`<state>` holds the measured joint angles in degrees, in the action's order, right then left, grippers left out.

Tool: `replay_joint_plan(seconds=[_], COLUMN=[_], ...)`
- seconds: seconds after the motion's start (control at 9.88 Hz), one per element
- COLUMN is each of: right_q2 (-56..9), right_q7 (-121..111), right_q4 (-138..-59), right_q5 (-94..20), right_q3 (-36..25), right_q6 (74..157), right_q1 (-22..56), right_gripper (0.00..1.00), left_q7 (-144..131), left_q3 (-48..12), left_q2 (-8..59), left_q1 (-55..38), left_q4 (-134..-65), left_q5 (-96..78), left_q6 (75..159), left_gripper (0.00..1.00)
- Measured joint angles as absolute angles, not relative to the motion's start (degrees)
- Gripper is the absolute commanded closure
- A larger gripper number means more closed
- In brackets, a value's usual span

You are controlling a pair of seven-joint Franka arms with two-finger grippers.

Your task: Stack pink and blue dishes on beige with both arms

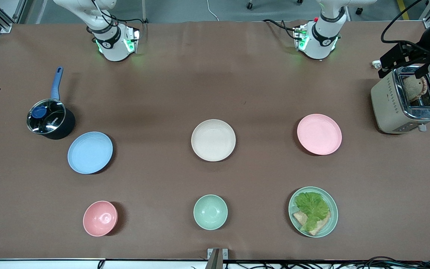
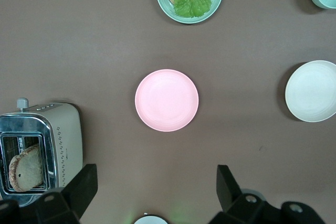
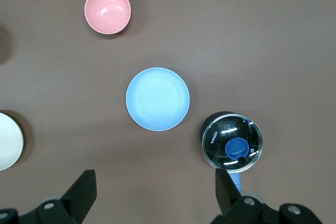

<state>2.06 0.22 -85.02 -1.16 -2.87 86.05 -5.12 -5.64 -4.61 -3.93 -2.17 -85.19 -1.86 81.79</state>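
Note:
The beige plate (image 1: 213, 140) lies at the middle of the table, apart from the other two. The blue plate (image 1: 90, 152) lies flat toward the right arm's end, and the pink plate (image 1: 319, 134) lies flat toward the left arm's end. My left gripper (image 2: 157, 177) hangs open and empty high over the table, between its base and the pink plate (image 2: 167, 100). My right gripper (image 3: 155, 179) also hangs open and empty high up, with the blue plate (image 3: 157, 98) below it. Neither gripper touches anything.
A dark saucepan with a glass lid (image 1: 50, 118) stands close beside the blue plate. A toaster holding bread (image 1: 405, 99) sits at the left arm's end. Nearer the front camera are a pink bowl (image 1: 100, 218), a mint bowl (image 1: 210, 212) and a mint plate with lettuce (image 1: 313, 212).

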Motion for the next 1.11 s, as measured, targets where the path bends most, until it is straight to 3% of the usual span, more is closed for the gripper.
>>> replay_joint_plan(seconds=[0.71,1.11], right_q2=[1.94,-1.34], right_q7=[0.22,-3.75], right_q4=[-85.03,-87.06], right_q5=[-1.12,-1.32], right_q3=[-2.87,-2.93], right_q6=[86.00,86.76], right_q1=[-5.13,-5.36], right_gripper=[0.00,0.00], left_q7=[-5.31,2.04], left_q3=[-0.90,4.08], left_q2=[-1.62,2.21], left_q1=[-2.13,-1.70], left_q4=[-86.29,-102.25], left_q5=[-1.87,-5.60], left_q6=[82.81,101.26], left_gripper=[0.00,0.00])
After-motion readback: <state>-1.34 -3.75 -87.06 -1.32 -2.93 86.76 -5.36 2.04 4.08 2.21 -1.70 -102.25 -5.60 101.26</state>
